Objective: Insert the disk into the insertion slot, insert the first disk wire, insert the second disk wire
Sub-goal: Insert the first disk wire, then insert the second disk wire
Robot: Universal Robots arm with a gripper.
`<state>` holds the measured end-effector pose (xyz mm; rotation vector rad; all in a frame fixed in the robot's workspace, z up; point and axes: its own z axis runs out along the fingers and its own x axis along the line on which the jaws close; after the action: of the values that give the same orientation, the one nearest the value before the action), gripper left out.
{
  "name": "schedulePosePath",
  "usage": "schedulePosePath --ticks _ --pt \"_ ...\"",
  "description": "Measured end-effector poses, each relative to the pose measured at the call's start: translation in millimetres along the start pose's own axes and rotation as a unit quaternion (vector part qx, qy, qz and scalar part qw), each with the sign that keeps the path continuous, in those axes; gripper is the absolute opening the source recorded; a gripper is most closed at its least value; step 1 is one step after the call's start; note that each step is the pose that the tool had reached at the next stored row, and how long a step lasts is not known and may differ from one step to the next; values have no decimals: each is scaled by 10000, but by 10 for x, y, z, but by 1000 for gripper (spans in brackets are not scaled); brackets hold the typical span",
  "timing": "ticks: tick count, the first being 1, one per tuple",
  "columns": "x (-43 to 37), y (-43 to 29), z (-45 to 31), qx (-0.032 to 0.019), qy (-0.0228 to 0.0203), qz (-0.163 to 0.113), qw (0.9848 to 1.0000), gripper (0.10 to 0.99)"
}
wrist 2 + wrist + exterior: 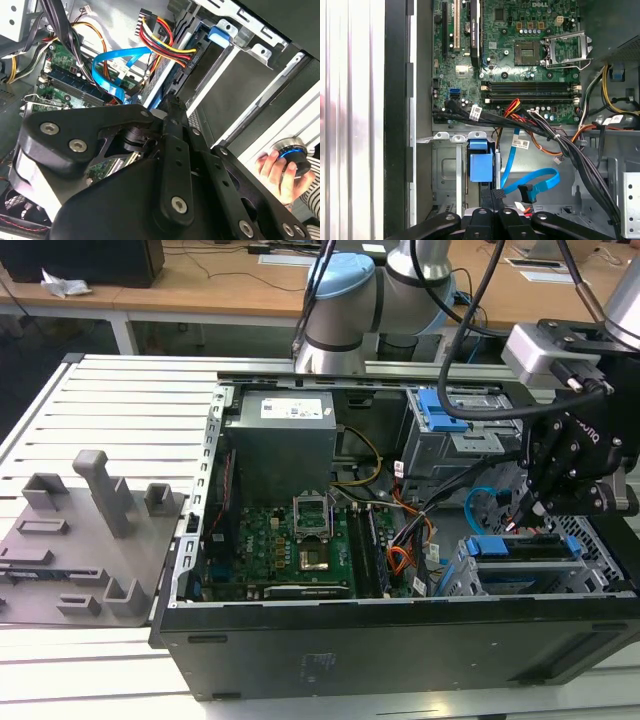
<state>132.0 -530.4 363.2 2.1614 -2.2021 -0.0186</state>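
Note:
The disk [520, 545], framed by its blue carrier [481, 165], lies inside the insertion slot [465, 580], a grey perforated cage at the case's corner on the exterior view's right. My gripper [533, 508] hangs just over the disk's inner end. In both wrist views its fingers [172, 102] are shut on the dark plug of the first disk wire [170, 42], the red, yellow and black bundle, pressed against the disk's edge. The second disk wire [535, 177], a light-blue flat cable, loops loose beside it, and its dark plug [526, 192] lies free on the case floor.
A taller grey cage with a blue latch [440, 415] stands behind the slot. The power supply [280, 440] and motherboard [280, 540] take up the case's left half in the exterior view. Black cable bundles [570, 150] cross beside the gripper. A grey fixture plate [90, 530] lies outside. A hand [272, 167] holds a round knob.

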Motion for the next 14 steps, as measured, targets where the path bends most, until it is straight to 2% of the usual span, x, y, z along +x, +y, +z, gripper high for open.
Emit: schedulePosePath --ticks 13,14 --pt "0 0 4 0 0 0 10000 114" --pt "0 0 4 0 0 0 10000 235"
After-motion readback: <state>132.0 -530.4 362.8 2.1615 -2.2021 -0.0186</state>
